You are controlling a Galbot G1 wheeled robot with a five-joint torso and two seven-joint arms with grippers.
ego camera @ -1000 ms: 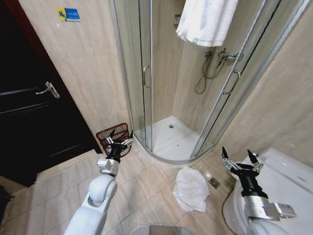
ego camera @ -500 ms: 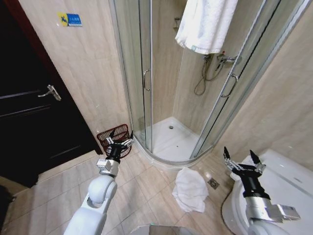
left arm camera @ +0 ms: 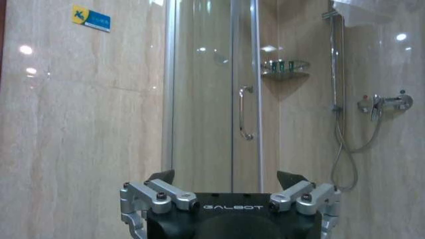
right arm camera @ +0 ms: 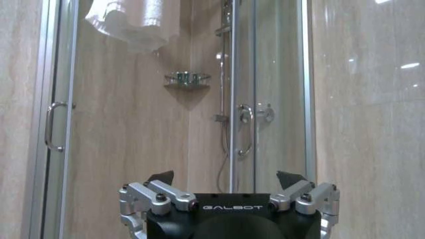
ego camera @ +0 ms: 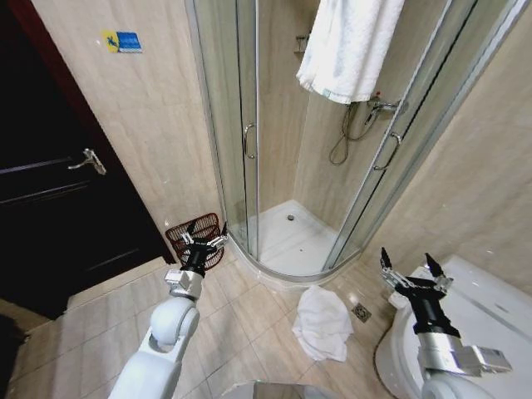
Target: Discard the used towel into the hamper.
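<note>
On floor by shower base: used towel (ego camera: 322,322) crumpled, between both arms | hamper (ego camera: 188,235) at wall, just behind left end effector (ego camera: 204,238), fingers spread, empty | right end effector (ego camera: 411,273) spread, empty, near towel, apart.

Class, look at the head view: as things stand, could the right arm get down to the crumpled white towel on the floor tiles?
Probably yes. The white towel lies in the open on the floor by the shower's curb, with nothing on it. The right gripper hangs open above and beside it, over the toilet; only the toilet's edge crowds the way down.
</note>
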